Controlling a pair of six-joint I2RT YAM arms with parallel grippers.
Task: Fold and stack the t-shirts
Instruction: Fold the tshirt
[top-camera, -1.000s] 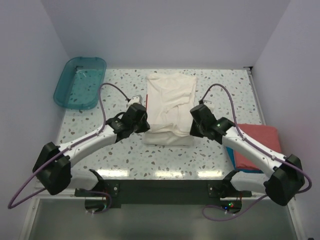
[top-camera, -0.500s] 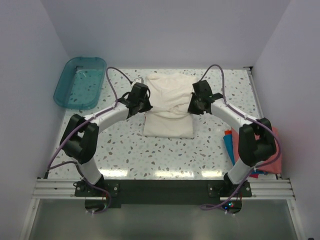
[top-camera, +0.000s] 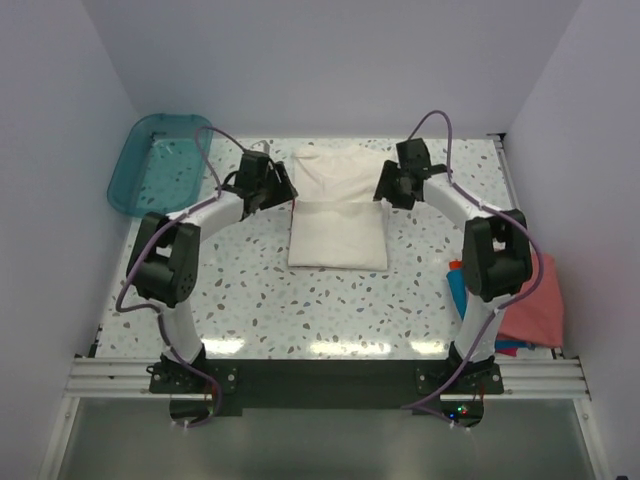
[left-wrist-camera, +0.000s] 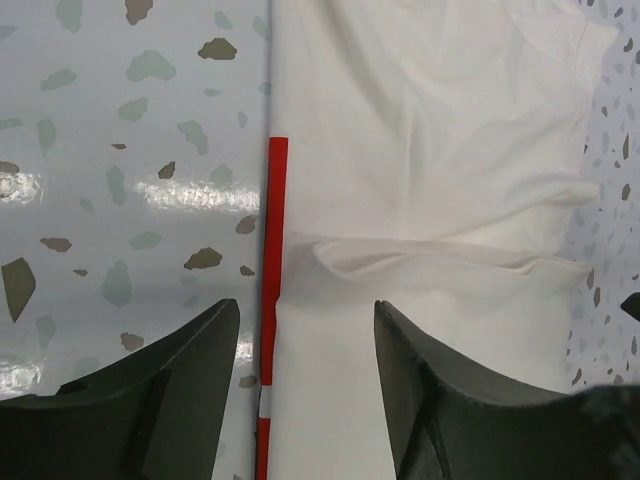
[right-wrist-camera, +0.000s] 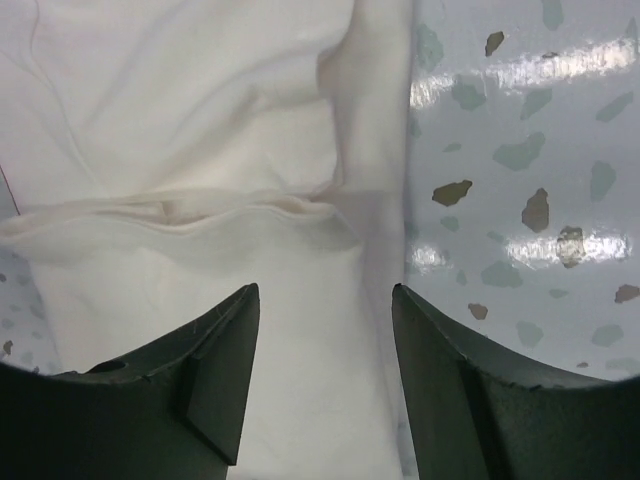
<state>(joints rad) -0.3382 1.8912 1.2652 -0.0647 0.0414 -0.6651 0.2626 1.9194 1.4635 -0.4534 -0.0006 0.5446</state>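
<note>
White walls enclose a speckled bench (top-camera: 250, 290), and the cream-white t-shirt (top-camera: 338, 215) lies folded into a neat upright rectangle at its middle, flat on the surface. Both arms reach forward to the far end of this shirt, one at either side. The left gripper (top-camera: 280, 188) hangs over the shirt's far left edge. In its wrist view the left gripper (left-wrist-camera: 305, 320) has its jaws spread apart and grips nothing, and the cloth edge with a red stripe (left-wrist-camera: 275, 260) along it lies flat below the gap. The right gripper (top-camera: 385, 188) hangs over the shirt's far right edge. Seen from its wrist, the right gripper (right-wrist-camera: 322, 300) also has its jaws released, with a soft fold of cream cloth lying loose beneath them. A translucent teal tub (top-camera: 160, 165) sits well to the left of the cream shirt, at the far left corner. Well to the shirt's right and nearer the arm bases lies the salmon-red t-shirt (top-camera: 535, 310), with the blue t-shirt (top-camera: 457, 285) showing from under its left side, partly hidden by the right arm.
</note>
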